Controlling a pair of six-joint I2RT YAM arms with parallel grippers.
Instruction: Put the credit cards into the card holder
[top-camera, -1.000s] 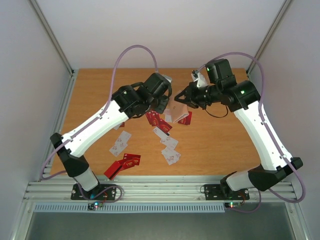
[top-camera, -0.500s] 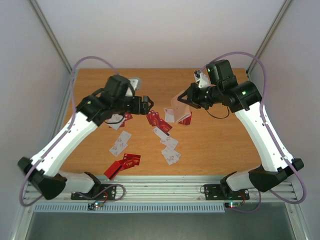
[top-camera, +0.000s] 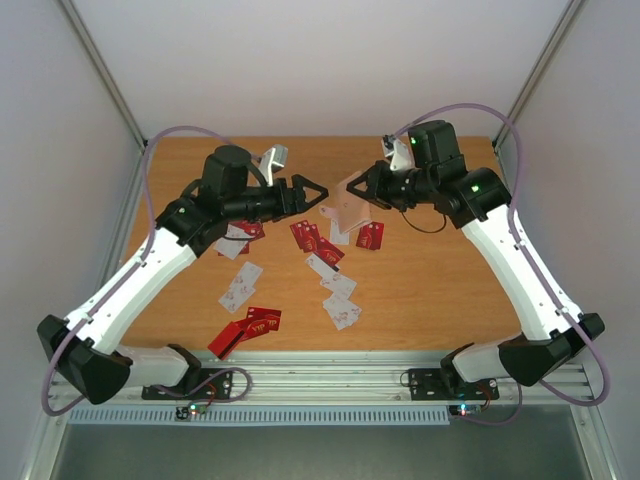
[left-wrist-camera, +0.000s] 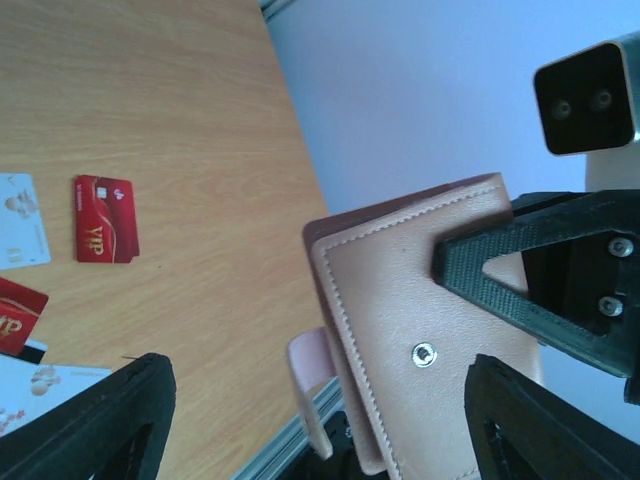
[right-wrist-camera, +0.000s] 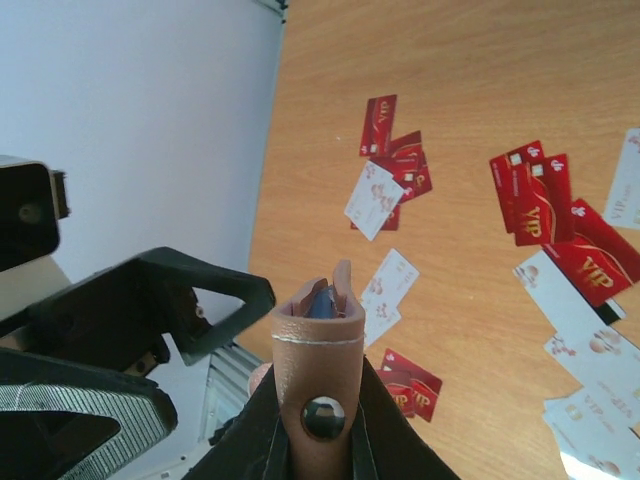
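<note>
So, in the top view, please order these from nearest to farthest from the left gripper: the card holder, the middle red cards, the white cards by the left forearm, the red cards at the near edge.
From the left gripper:
1. card holder, just right of it, raised.
2. middle red cards, mid-table.
3. white cards, beside the left forearm.
4. near-edge red cards, front left.
</note>
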